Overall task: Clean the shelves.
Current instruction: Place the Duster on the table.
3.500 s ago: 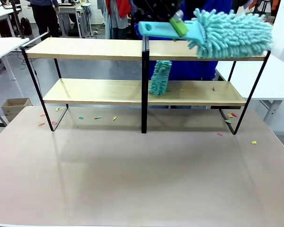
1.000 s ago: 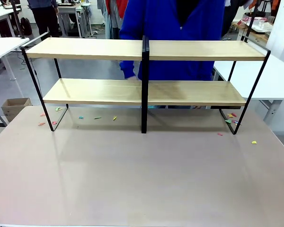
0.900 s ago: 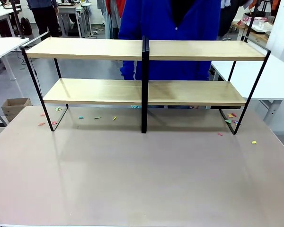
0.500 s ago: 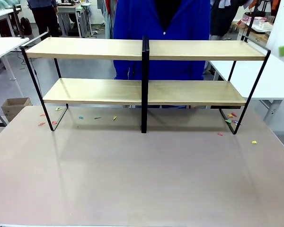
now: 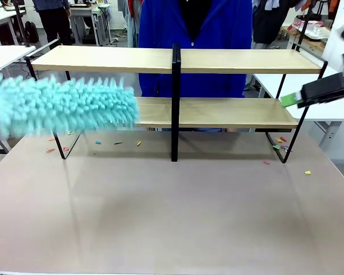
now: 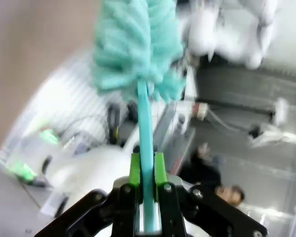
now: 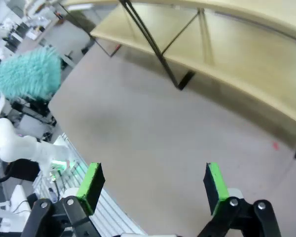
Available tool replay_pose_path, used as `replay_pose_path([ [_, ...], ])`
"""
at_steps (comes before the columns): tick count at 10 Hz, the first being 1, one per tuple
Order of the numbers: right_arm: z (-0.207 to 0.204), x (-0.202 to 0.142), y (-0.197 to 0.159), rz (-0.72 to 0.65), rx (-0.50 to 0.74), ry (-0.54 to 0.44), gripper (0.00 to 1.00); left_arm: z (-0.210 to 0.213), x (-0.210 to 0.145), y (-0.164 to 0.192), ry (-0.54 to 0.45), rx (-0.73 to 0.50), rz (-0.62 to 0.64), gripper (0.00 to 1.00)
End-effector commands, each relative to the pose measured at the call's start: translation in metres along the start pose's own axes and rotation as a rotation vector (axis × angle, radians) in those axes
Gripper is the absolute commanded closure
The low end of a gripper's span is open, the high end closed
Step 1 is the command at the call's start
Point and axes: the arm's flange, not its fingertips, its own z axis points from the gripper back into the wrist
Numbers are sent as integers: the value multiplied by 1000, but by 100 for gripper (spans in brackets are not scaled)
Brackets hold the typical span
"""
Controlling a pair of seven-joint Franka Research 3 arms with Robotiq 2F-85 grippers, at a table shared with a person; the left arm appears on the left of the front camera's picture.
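The left gripper (image 6: pixel 147 170) has its green pads (image 6: pixel 134 170) pressed against the thin turquoise plastic handle of a fluffy turquoise microfibre duster (image 6: pixel 135 44), whose shaggy head rises at the top, blurred. A white robot arm (image 6: pixel 227 24) shows behind.

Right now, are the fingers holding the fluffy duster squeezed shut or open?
Shut. In the left wrist view the left gripper has its green pads pressed on both sides of the duster handle.
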Motion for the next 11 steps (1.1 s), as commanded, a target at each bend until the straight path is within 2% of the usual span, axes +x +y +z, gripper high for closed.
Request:
replay_pose_path([
  [1, 16, 3, 0, 55, -18, -39, 0, -34, 34, 31, 336, 125, -114, 88],
  [2, 16, 3, 0, 55, -18, -39, 0, 0, 0, 0, 0, 0, 0, 88],
  [3, -4, 0, 0, -4, -6, 7, 0, 0, 0, 0, 0, 0, 0, 88],
  [4, -14, -4, -13, -123, 57, 133, 0, -36, 30, 18, 190, 29, -33, 88],
  [5, -19, -15, -41, -290, 93, 175, 0, -50, 44, 40, 211, 4, -166, 88],
  [6, -18, -24, -64, -404, 123, 156, 0, -55, 55, 65, 216, -7, -190, 88],
  [7, -12, -34, -85, -462, 58, 139, 0, -59, 67, 91, 260, -59, -216, 88],
  [8, -5, -44, -95, -499, 53, 93, 0, -57, 84, 115, 238, -81, -203, 88],
  [9, -2, -50, -100, -497, 35, 60, 0, -57, 96, 135, 259, -94, -204, 88],
  [10, -16, -49, -91, -454, 69, 148, 0, -55, 111, 157, 226, -84, -200, 88],
  [11, -16, -49, -91, -454, 69, 148, 0, -50, 121, 177, 168, -83, -166, 88],
])
